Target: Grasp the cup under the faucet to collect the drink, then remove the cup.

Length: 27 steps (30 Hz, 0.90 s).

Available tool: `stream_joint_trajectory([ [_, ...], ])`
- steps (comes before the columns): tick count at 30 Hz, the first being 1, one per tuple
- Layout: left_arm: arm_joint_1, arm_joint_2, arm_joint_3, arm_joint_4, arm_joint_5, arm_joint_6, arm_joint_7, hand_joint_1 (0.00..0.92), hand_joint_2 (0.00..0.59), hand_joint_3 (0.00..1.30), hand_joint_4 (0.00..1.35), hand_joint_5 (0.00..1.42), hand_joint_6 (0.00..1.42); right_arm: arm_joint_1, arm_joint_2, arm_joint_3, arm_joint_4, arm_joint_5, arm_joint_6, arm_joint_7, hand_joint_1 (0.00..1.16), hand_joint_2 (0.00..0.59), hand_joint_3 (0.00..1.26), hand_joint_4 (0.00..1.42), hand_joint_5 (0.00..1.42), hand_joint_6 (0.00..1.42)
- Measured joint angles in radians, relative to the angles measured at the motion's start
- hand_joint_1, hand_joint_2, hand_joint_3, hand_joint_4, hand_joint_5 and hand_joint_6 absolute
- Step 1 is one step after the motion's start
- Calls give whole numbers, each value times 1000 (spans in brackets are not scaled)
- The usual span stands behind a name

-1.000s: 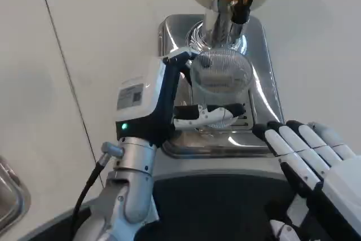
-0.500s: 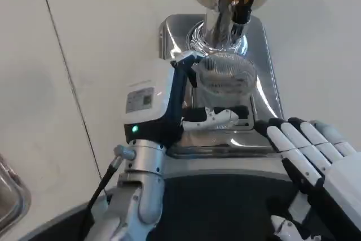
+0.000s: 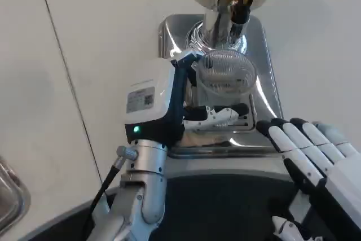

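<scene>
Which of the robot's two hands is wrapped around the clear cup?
The left hand: its fingers curl around the clear cup, while the right hand lies flat, holding nothing.

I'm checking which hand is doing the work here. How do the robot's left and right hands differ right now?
The left hand is up on the steel tray, fingers wrapped around the clear cup; the right hand holds nothing, near the tray's corner. The left's fingers curl; the right's lie straight, side by side. Both have white backs.
</scene>
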Motion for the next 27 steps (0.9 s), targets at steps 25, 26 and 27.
stream_joint_trajectory([
  [25,84,190,82,-235,-140,-28,-227,289,18,8,0,242,233,-13,0,12,0,19,13,3,196,586,0,0,0,31],
  [26,93,209,96,-255,-157,-28,-252,290,18,2,0,235,229,-12,0,12,1,19,13,3,197,586,0,0,0,31],
  [27,103,234,122,-283,-175,-29,-282,290,18,0,0,232,228,-11,0,12,1,20,13,3,198,586,0,0,0,31],
])
